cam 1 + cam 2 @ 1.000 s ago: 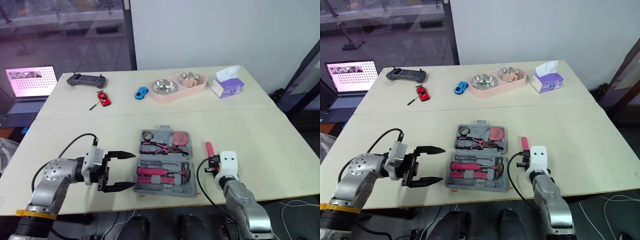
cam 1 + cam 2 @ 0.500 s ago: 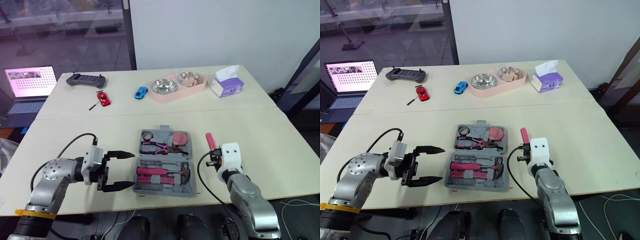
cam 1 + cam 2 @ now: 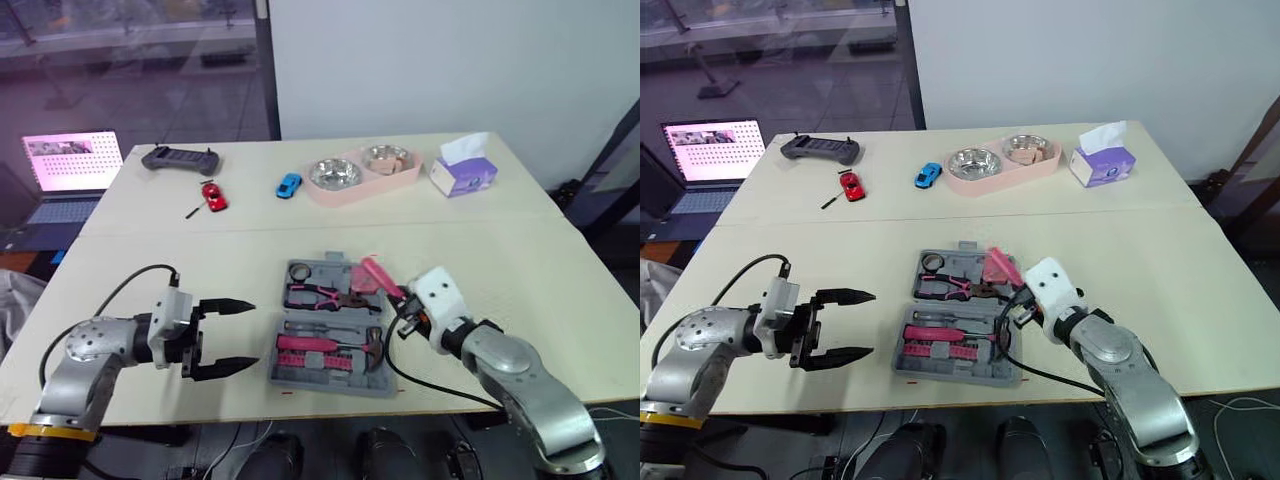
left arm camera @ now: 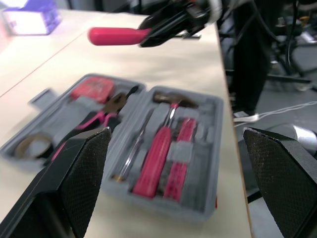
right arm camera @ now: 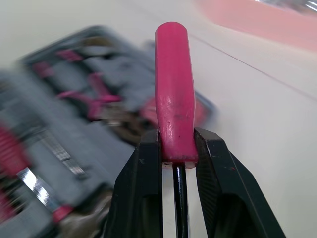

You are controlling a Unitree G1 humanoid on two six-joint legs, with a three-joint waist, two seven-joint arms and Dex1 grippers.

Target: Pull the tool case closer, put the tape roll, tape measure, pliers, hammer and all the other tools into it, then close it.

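Right gripper [image 5: 177, 144]: clenched on the pink screwdriver [image 5: 172, 89]; the handle's lower end is pinched between both fingers, and the dark shaft runs down between them
Screwdriver's place: carried in the air above the far right part of the tool case [image 3: 330, 316]; no contact with the case is seen
Left gripper [image 3: 228, 337]: spread wide, nothing held; it hovers just beside the case's left edge, fingers pointed toward it
Tool case: laid open near the table's [image 3: 500, 250] front edge, between the two grippers
Already packed: tape roll [image 3: 297, 271], pliers [image 3: 315, 293] and tape measure [image 3: 975, 267] are seated in the far half; the hammer [image 3: 375, 345] is lodged in the near half
Left to do: by the look of it, the screwdriver is to be seated and the case shut; a small dark stick [image 3: 187, 213] by the red toy car [image 3: 213, 196] cannot be identified
Progress: judged to be late, with packing nearly finished and closing not yet started
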